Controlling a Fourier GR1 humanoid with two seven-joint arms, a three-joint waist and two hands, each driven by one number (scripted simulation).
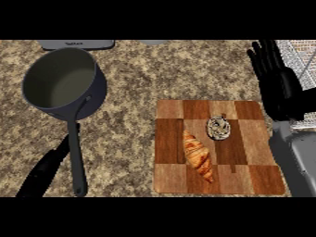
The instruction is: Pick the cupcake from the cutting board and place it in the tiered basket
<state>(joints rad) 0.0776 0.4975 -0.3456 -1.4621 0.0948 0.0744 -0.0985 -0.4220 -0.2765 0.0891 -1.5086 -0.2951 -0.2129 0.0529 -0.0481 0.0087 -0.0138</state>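
Resting on the cutting board (174,180): cupcake (219,128), croissant (199,156)

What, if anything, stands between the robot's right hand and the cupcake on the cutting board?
Nothing visible does. The right hand hangs open, up and to the right of the cupcake, with only bare cutting board between them. The croissant lies on the cupcake's other side.

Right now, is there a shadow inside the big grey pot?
Head view: yes, the round dark grey saucepan is darker along its inner left wall and lighter toward the right; the checkered wooden cutting board is evenly lit, with no glare.
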